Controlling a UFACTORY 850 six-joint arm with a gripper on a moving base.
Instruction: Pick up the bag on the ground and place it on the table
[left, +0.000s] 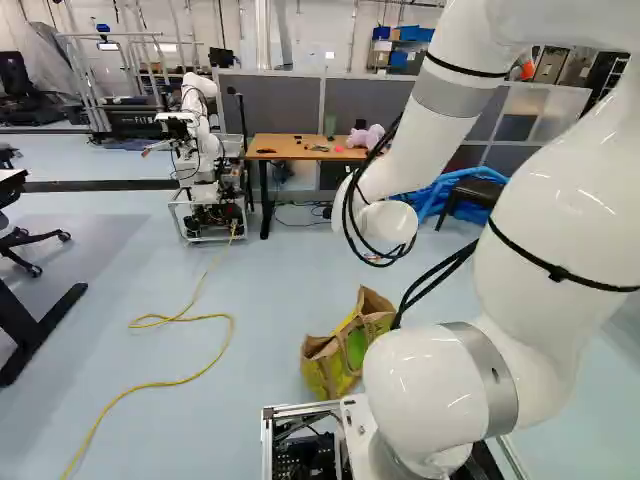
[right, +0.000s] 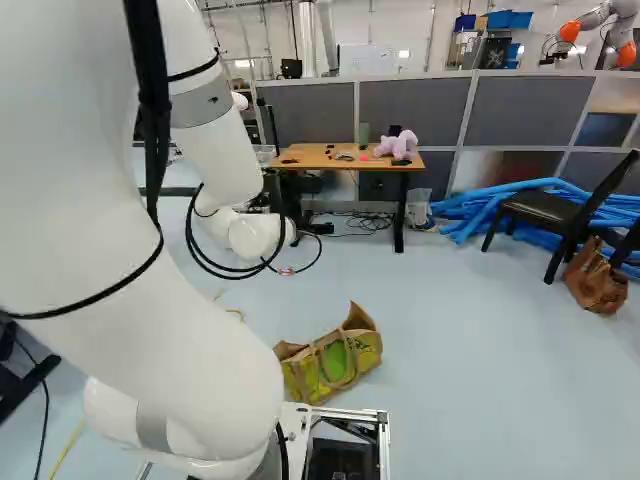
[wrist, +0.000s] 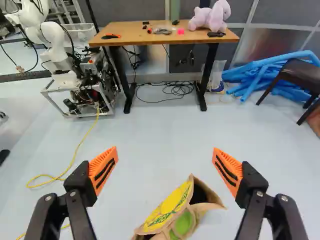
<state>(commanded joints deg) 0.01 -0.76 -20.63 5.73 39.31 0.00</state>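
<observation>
- Currently, fingers (wrist: 103, 171) are standing spread wide.
- Brown-and-yellow bag (right: 336, 362) is sitting on floor (right: 480, 350), lower middle of right base view.
- Desk (right: 325, 165) is standing upper middle, same view, carrying plush toy (right: 402, 143).

We see a tan shopping bag (right: 366, 352), printed yellow and green, slumped on the pale floor (right: 480, 330). Its mouth gapes, its sides buckle (one end peaks higher than the other), and a handle loops down over the printed side. Well apart from it, farther ahead of us, the table (wrist: 130, 31) stands upright, its flat, light-brown top on dark legs.
</observation>
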